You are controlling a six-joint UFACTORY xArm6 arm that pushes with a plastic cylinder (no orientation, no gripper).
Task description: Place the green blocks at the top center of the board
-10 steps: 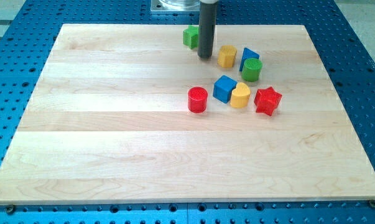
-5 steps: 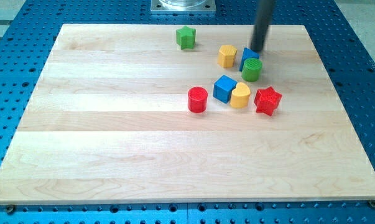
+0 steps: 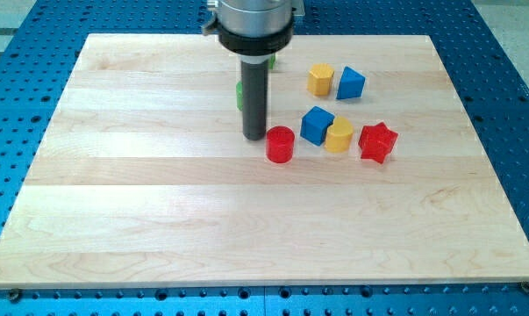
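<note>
1. Two green things show, both mostly hidden behind the rod. The upper green block [image 3: 271, 61] peeks out on the rod's right side, near the top edge of the board [image 3: 159, 193]. The lower green block [image 3: 239, 93] shows only as a sliver on the rod's left side. I cannot tell their shapes.
2. My tip [image 3: 254, 138] stands at 6 o'clock from both greens, with the red cylinder [image 3: 280, 144] just beside it at 4 o'clock. The rod has no jaws and holds nothing – it can only push.
3. Progress, as I judge it: the upper green seems about in place at top centre; the lower one lies below it and needs a push toward 12 o'clock.
4. At 3 o'clock from the greens are the yellow block [image 3: 320, 79] and the blue block [image 3: 351, 82]. Lower are the blue cube [image 3: 317, 125], the yellow heart [image 3: 339, 136] and the red star [image 3: 377, 141].
5. Room: the path to 12 o'clock looks open, but the top edge is near – the push should be short.
</note>
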